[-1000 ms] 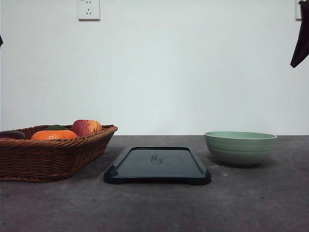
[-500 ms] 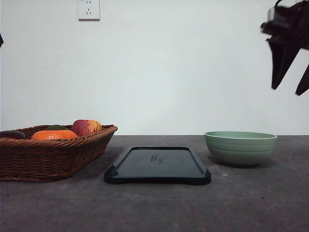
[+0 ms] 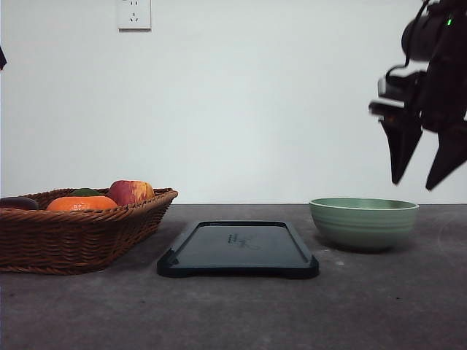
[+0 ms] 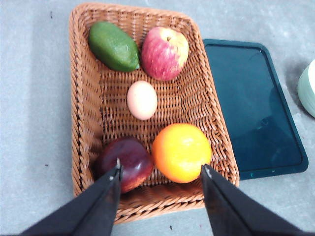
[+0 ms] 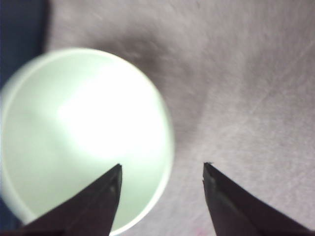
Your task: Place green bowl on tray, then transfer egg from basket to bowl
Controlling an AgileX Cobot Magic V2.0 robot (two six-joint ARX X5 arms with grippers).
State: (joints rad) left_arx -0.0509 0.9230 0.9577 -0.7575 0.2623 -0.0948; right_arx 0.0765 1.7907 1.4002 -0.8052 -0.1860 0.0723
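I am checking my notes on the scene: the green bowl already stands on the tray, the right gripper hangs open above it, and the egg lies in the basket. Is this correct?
Not quite. In the front view the green bowl stands on the table, beside the tray, not on it. The rest holds: the right gripper hangs open above the bowl, and the egg lies in the basket.
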